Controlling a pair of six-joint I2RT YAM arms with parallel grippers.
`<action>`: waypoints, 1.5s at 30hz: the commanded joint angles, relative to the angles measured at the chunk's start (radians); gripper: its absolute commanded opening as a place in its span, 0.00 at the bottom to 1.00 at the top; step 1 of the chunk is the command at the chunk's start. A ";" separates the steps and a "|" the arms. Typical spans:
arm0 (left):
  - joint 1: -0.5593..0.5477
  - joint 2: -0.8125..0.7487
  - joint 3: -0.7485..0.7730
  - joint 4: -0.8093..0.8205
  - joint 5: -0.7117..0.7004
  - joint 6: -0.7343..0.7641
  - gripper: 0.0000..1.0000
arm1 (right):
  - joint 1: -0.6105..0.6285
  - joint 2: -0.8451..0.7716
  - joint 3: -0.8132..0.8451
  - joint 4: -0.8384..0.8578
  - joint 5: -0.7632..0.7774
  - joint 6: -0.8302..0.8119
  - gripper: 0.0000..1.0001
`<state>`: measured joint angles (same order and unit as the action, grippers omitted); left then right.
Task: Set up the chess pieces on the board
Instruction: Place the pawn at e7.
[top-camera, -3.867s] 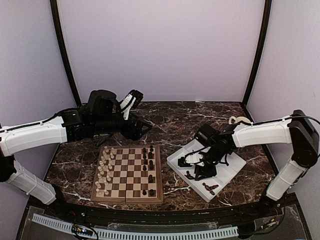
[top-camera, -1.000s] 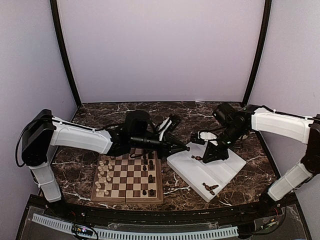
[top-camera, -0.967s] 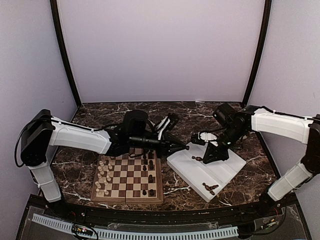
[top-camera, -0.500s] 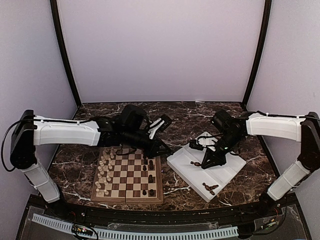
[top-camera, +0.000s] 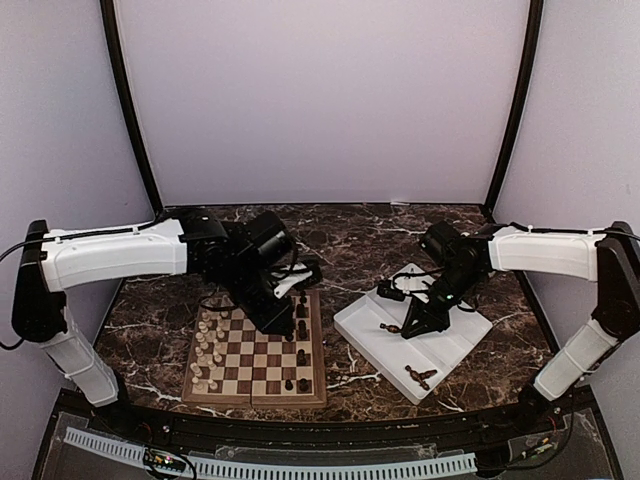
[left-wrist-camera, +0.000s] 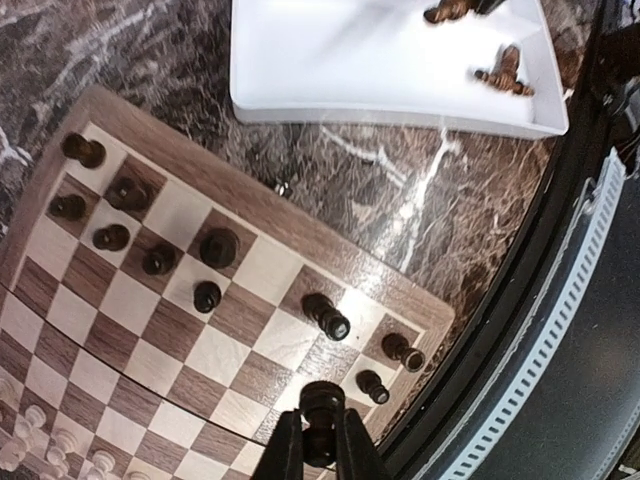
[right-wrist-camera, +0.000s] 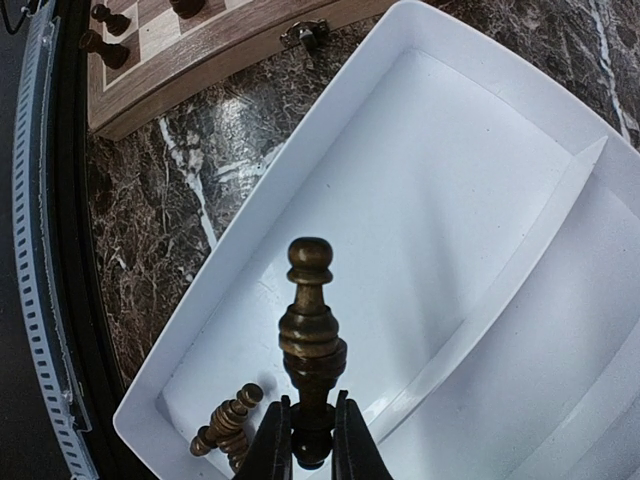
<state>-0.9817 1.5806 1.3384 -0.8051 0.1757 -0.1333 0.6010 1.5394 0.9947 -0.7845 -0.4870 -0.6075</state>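
- Dark marble table (top-camera: 400, 240) holds everything.
- Checkered board (top-camera: 255, 360), partly set with chess pieces (left-wrist-camera: 218, 245), sits left.
- White tray (top-camera: 455, 345) lies beside it.
- Left gripper (left-wrist-camera: 320, 455) clamps a dark piece (left-wrist-camera: 320, 415) above the board.
- Right gripper (right-wrist-camera: 305, 440) pinches a second dark piece (right-wrist-camera: 310, 330) above the tray.

The left arm (top-camera: 110, 258) and the right arm (top-camera: 545, 250) have the same build. Each has long white shells with rounded ends, and black joints between them. A thin black cable runs along the top of each white shell. The wrist parts are black and bulky. The left gripper (left-wrist-camera: 320, 445) and the right gripper (right-wrist-camera: 312, 432) have slim dark fingers (right-wrist-camera: 275, 445) with straight edges.
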 joint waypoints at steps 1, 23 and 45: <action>-0.042 0.113 0.056 -0.170 -0.071 0.009 0.00 | -0.001 0.007 0.021 0.009 -0.013 0.012 0.00; -0.051 0.230 0.048 -0.012 -0.188 0.016 0.00 | -0.001 0.028 0.021 0.003 -0.015 0.011 0.00; -0.051 0.273 0.035 -0.002 -0.221 0.038 0.03 | -0.002 0.032 0.017 -0.001 -0.019 0.010 0.00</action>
<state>-1.0317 1.8572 1.3720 -0.8001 -0.0425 -0.1081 0.6010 1.5616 0.9966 -0.7853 -0.4877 -0.6006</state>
